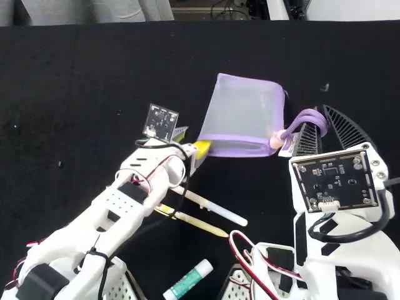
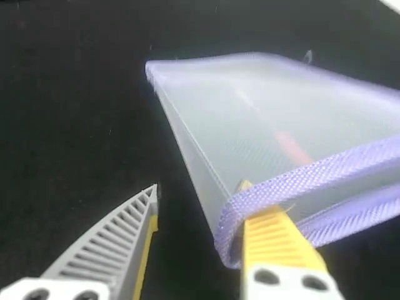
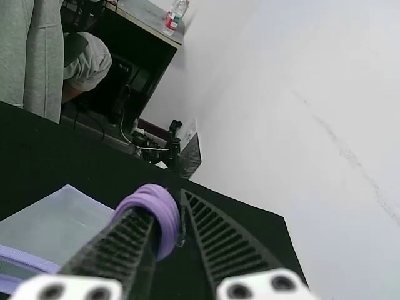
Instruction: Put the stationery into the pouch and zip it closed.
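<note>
Black tabletop [image 1: 69, 81], and over on the left the white arm comes in from the front-left corner. Its left gripper [image 1: 191, 141] is about half open. The yellow finger [image 2: 275, 244] is tucked inside the pouch mouth with the purple rim draped over it, and the grey finger [image 2: 115, 240] hangs outside, gripping nothing. Near the front edge lie a glue stick [image 1: 187, 282], a yellow pencil [image 1: 195, 222] and a pale pen [image 1: 214, 210], all still out. The see-through pouch [image 1: 244, 112] sits about mid-table. At its right corner the right gripper [image 1: 316, 115] has its black fingers pinched onto the purple loop [image 1: 305, 119].
</note>
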### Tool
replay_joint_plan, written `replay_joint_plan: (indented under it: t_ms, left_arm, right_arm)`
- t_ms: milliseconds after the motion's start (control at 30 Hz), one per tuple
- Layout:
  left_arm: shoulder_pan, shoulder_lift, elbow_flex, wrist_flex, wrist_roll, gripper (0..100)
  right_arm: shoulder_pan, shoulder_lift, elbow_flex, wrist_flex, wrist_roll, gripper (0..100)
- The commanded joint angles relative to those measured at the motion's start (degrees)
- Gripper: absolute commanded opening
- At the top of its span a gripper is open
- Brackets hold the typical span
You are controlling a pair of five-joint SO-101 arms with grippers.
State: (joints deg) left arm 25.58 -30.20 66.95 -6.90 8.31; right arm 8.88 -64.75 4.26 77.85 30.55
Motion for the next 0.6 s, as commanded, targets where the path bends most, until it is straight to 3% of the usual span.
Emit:
replay_joint_plan:
  t_ms: [0, 233, 567]
  left_arm:
    - [1.01, 1.14, -5.32, -1.14, 0.62, 21]
    - [1.63, 9.41, -13.05, -1.14, 0.18, 10]
    - [1.63, 19.34, -21.85, -1.14, 0.18, 6]
  right_arm:
    - [-0.70, 1.01, -2.77, -0.18, -0.26, 1.1]
    - [-0.70, 1.01, -2.77, -0.18, -0.44, 1.1]
    - [-0.70, 1.01, -2.77, -0.18, -0.44, 1.1]
